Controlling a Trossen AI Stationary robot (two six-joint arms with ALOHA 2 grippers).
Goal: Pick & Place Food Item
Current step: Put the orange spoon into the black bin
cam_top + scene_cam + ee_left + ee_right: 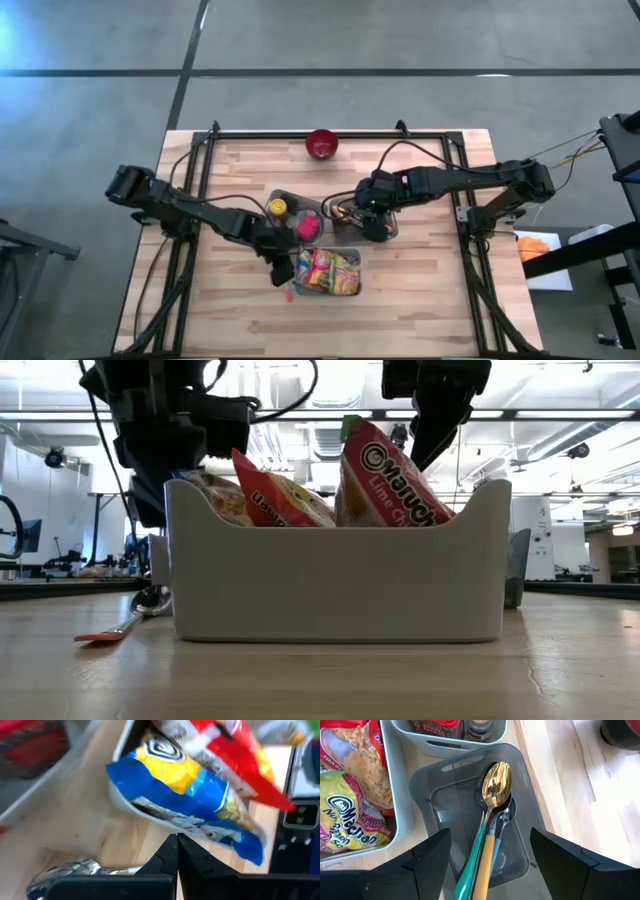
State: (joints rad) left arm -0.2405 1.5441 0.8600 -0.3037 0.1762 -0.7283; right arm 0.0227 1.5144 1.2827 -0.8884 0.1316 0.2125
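Item: noodle packets (328,272), leaning at slants in the white bin (335,595) at lower centre of my high view; the lime packet (385,475) leans right in the low view.
Left gripper (281,270): pressed together, at the bin's left edge, above a spoon (125,622).
Right gripper (375,226): spread over the grey tray (470,785) holding spoons (492,820).

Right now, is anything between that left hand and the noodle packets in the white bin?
Only the bin's own wall. The left hand, shut and empty, sits low beside the white bin, near a spoon on the table. The noodle packets lie uncovered from above.
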